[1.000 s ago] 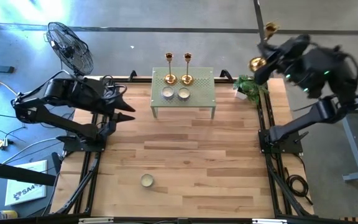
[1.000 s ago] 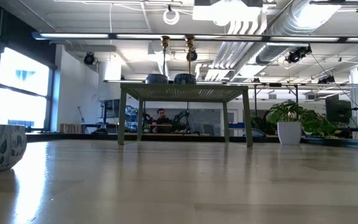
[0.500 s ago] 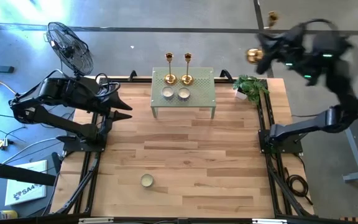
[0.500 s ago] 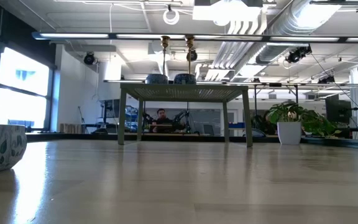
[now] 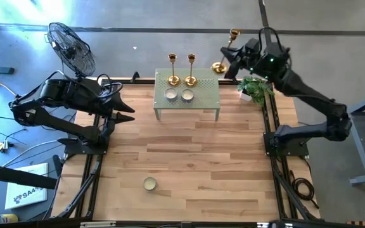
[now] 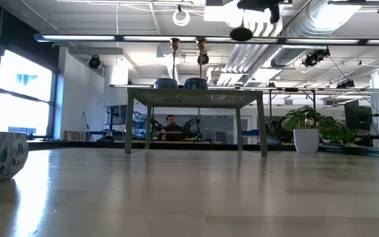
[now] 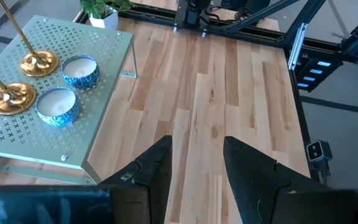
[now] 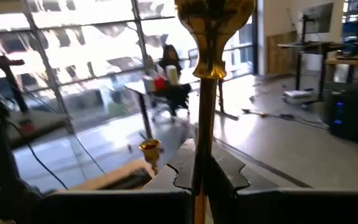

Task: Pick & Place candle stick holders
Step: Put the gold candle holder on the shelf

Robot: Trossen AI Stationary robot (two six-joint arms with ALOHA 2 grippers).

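Note:
Two gold candle stick holders [image 5: 173,71] [image 5: 191,69] stand on their round bases at the far part of a small green perforated table [image 5: 201,101]; they also show in the left wrist view [image 7: 39,62] [image 7: 11,96]. My right gripper [image 5: 229,54] is shut on a third gold holder [image 5: 227,50], high in the air just right of that table's far right corner. Its dark base shows in the low view [image 6: 241,33]. My left gripper [image 5: 135,114] waits open and empty at the table's left side; it also shows in its own wrist view [image 7: 197,162]. My right gripper pinches the holder's thin stem [image 8: 202,134] between its two fingers [image 8: 229,171], below the cup top [image 8: 215,18]. The fingers come about level from the table's right side and lie across the stem. The holder is lifted clear and about upright, base [image 5: 219,67] down.
Two blue candle tins [image 5: 170,95] [image 5: 187,95] sit on the green table in front of the holders. A potted plant [image 5: 253,88] stands at the far right corner below the right arm. A fan [image 5: 71,47] stands far left, a small bowl [image 5: 149,183] near the front.
My right gripper has swung from beyond the table's far right corner toward the left, toward the green table, carrying the gold holder clear in the air. The holder has stayed in the hold. The left arm has barely moved.

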